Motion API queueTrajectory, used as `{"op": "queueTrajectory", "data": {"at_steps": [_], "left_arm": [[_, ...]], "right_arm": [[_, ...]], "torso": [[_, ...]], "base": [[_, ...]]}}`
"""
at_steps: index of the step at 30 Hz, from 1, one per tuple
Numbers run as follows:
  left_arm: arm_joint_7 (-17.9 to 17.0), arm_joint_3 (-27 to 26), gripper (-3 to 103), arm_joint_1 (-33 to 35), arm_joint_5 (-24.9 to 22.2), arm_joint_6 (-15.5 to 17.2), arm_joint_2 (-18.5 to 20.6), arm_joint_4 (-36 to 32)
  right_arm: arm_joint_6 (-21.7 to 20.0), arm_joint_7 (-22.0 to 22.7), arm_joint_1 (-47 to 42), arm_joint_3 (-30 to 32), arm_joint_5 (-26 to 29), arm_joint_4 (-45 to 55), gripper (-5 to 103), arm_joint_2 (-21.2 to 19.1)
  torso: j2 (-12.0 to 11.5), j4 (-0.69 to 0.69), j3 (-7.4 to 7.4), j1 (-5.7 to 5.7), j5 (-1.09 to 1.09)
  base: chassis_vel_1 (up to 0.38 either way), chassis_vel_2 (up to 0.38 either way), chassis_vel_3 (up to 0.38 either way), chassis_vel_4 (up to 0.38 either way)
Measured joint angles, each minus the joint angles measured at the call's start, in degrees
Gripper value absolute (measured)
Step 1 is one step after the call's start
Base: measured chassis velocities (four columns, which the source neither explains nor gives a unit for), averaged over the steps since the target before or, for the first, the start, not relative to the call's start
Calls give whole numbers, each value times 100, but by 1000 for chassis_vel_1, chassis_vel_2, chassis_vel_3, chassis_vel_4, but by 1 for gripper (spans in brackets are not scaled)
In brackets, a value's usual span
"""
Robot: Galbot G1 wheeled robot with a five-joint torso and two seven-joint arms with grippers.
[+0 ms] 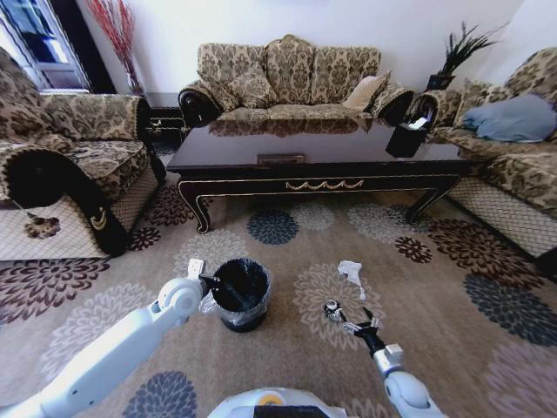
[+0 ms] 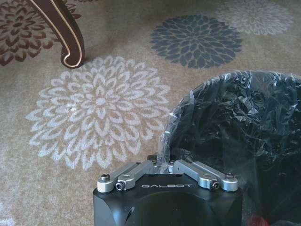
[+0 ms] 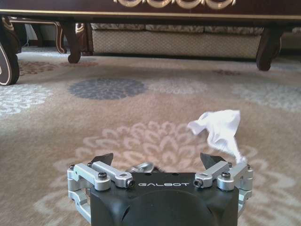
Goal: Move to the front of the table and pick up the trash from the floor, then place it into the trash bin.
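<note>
1. Right gripper [image 1: 348, 323]: low over the carpet, fingers [image 3: 102, 159] spread wide apart, close to a small shiny silver-black round piece [image 1: 332, 308] that lies to their left on the floor; whether the tips touch it cannot be told.
2. Left gripper [image 1: 211, 280]: at the rim of the trash bin, fingers drawn together and pinching the clear plastic liner [image 2: 165, 146] at the left edge of the rim.
3. Trash bin [image 1: 241, 294]: small black cylinder, upright on the carpet, liner bunched around the rim. It stands just beside the left gripper and well apart from the right gripper.
4. Crumpled white tissue [image 1: 352, 273]: on the carpet just beyond the right gripper, on the counter side of it; in the right wrist view [image 3: 218, 130] it stands up in a twisted peak.
5. Carpet [image 1: 452, 287]: beige with large flower medallions in white, grey-blue and maroon; it carries the bin and the trash.
6. Counter [image 1: 313, 152]: long low coffee table of glossy dark wood with gold scroll ornament on the front and curved legs, beyond the trash and the bin.
7. Black tissue box [image 1: 406, 138]: on the counter near its right end, white tissue showing at the top.
8. Sofas [image 1: 291, 78]: patterned, around the counter on three sides.
</note>
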Motion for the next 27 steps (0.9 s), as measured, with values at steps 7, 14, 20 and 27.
{"op": "queueTrajectory", "data": {"at_steps": [7,14,20,27], "left_arm": [[-11,-24,3,80,14,0,3,-18],[-10,-37,3,91,-41,-1,170,-76],[-7,83,3,5,-50,-2,174,-63],[-5,169,3,-98,-53,-2,121,-24]], "right_arm": [[-129,108,189,-173,-99,-163,100,205],[-44,211,681,-216,-253,-987,100,504],[4,277,1084,-94,-223,-1464,100,667],[105,345,1246,-3,-379,-1779,100,626]], "torso": [[0,1,0,0,-2],[0,1,0,0,0],[0,1,1,0,-1],[0,1,1,0,0]], "base": [[0,0,0,0],[0,0,0,0],[0,0,0,0],[0,0,0,0]]}}
